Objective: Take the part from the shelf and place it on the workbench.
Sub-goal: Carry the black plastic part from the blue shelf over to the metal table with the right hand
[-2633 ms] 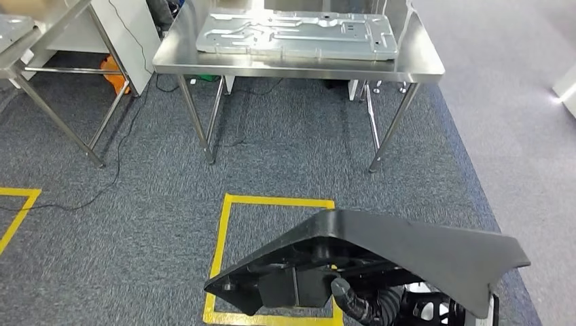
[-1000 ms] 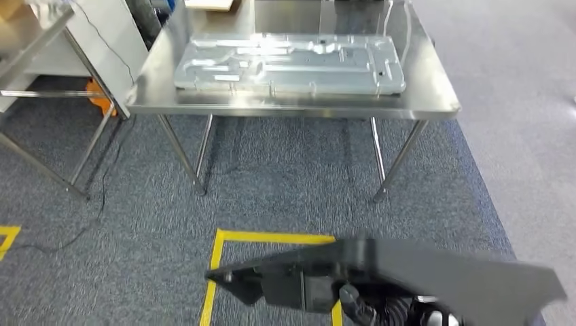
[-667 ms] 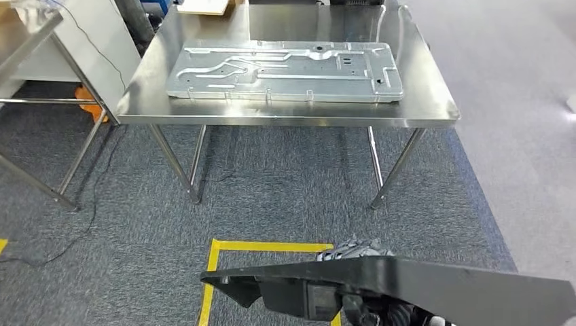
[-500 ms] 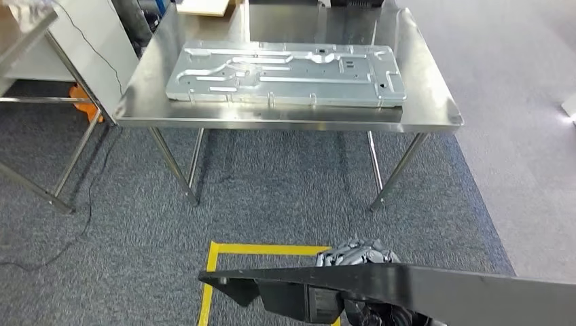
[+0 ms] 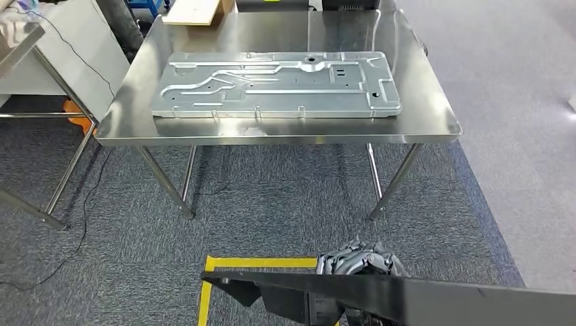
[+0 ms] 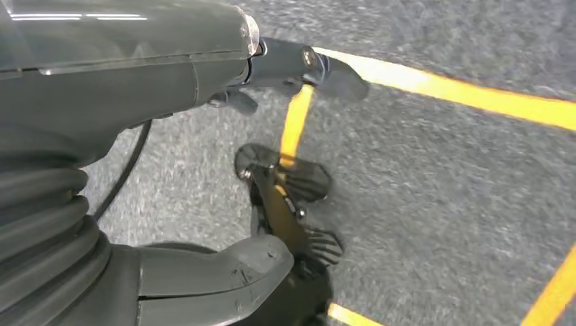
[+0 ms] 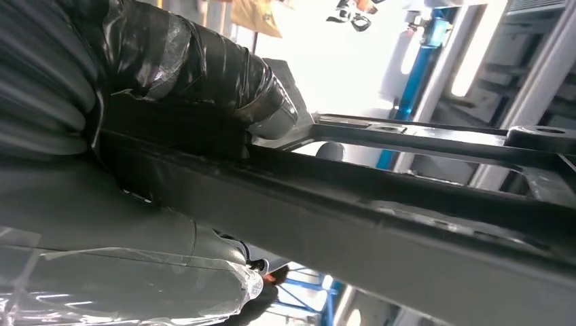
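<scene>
The part is a large flat black piece (image 5: 407, 299) with ribbed brackets underneath, spanning the bottom of the head view. My right hand (image 5: 358, 261) grips its far edge, grey fingers curled over the rim. The right wrist view shows that hand (image 7: 183, 75) clamped on the part's black frame (image 7: 380, 224). The workbench (image 5: 435, 102), a steel table, stands straight ahead beyond a strip of carpet. My left hand (image 6: 136, 88) hangs over the floor, thumb and fingers apart, holding nothing.
A silver stamped metal panel (image 5: 272, 85) covers the middle of the workbench, leaving the far part and both sides bare. A wooden board (image 5: 193, 10) lies at the far left corner. Yellow floor tape (image 5: 261, 262) marks a square below. A second steel table (image 5: 20, 34) stands left.
The camera has moved closer to the workbench, which now sits larger and lower in view. The black part has tipped flatter and sunk in the picture; my right hand's fingers now show over its edge.
</scene>
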Robot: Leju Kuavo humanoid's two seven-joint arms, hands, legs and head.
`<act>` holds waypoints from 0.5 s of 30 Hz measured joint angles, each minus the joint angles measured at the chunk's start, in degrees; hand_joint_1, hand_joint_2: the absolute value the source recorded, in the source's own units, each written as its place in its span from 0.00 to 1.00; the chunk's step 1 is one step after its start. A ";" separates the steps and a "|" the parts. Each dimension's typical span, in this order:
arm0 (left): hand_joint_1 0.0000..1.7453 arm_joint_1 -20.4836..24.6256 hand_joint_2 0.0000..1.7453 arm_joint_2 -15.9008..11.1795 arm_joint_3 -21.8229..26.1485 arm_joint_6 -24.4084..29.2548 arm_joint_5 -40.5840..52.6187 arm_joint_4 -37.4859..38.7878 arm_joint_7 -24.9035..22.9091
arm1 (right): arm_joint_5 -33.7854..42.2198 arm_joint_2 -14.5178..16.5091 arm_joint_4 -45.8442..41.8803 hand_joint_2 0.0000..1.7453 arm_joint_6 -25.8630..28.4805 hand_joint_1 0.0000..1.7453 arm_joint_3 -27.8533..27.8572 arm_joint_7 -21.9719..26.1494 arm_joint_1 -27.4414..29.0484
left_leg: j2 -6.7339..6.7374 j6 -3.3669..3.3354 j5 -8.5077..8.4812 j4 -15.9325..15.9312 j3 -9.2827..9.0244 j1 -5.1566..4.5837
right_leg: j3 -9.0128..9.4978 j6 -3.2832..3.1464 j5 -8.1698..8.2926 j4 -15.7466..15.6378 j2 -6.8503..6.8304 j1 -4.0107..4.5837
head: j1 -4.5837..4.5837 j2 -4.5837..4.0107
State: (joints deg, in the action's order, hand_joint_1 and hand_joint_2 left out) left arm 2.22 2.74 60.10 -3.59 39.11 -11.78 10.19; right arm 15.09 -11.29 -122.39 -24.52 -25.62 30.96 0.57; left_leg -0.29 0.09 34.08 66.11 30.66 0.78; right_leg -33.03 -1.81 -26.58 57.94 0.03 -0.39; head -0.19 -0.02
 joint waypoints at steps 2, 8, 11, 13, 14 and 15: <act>0.00 -0.03 1.00 0.02 0.20 -0.02 -0.01 0.00 0.02 | -0.23 0.01 -0.03 1.00 0.10 1.00 0.00 -0.01 -0.01 | 0.01 0.16 2.58 6.55 4.59 0.01 | 0.74 -0.22 -0.75 -0.05 0.00 0.13 | 0.02 0.00; 0.00 -0.28 1.00 -0.09 0.67 -0.02 -0.01 0.00 0.04 | -1.17 0.01 -0.15 1.00 1.07 1.00 -0.07 0.17 0.07 | 0.07 -1.08 -7.18 -5.19 3.70 -0.59 | 4.03 0.40 -3.42 -0.06 0.15 0.52 | 0.02 0.00; 0.00 -0.49 1.00 -0.22 0.77 -0.02 -0.01 0.00 0.06 | -1.55 0.00 -0.33 1.00 1.37 1.00 -0.15 0.27 0.13 | 0.00 -2.10 -7.44 -7.74 2.71 -0.95 | 4.72 1.35 -3.72 -0.08 0.23 0.62 | 0.04 0.00; 0.00 -0.57 1.00 -0.20 0.86 -0.08 0.01 0.00 0.06 | -1.89 -0.01 -0.62 1.00 1.79 1.00 -0.22 0.31 0.14 | -0.02 -2.64 -7.67 -8.66 1.47 -0.62 | 4.66 1.89 -4.32 1.51 0.20 0.68 | 0.03 0.00; 0.00 -0.48 1.00 -0.17 0.91 -0.13 0.02 0.00 0.06 | -2.00 -0.01 -0.78 1.00 1.95 1.00 -0.25 0.36 0.10 | -0.03 -2.87 -7.61 -8.97 0.89 -0.44 | 3.58 2.17 -5.32 3.57 0.18 0.63 | 0.03 0.00; 0.00 -0.38 1.00 -0.14 0.95 -0.17 0.05 0.00 0.06 | -2.10 -0.01 -0.90 1.00 2.07 1.00 -0.27 0.42 0.11 | 0.01 -3.08 -7.44 -9.17 0.50 -0.36 | 1.69 2.51 -6.78 6.76 0.16 0.49 | 0.03 0.00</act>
State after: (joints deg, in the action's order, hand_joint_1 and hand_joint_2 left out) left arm 1.84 2.60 61.05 -3.76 39.16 -11.78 10.25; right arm 12.99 -11.30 -123.29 -22.45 -25.88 31.38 0.68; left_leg -0.28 -3.00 26.64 56.93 31.16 0.42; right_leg -31.34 0.70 -33.36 64.70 0.19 0.10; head -0.16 -0.02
